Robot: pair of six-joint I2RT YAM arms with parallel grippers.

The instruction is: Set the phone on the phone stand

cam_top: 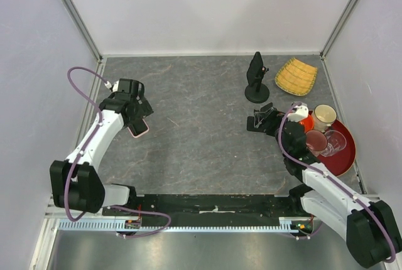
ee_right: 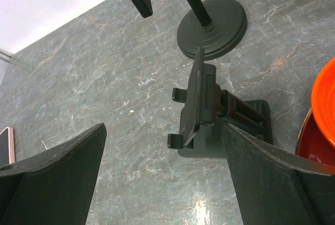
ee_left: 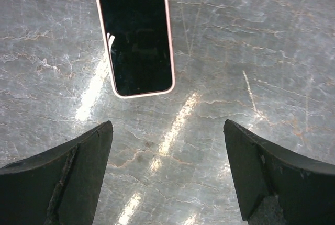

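Well, L claw [ee_left: 166,126] gapes empty; phone [ee_left: 137,31] lies flat just ahead at 12, long axis 12–6.

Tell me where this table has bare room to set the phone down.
Bare: the broad middle of the table, between the phone on the left and the small phone stand on the right; also the far edge, left of the round-base stand. Crowded: the right side, where that stand, the yellow dish and red tray of cups sit close together.
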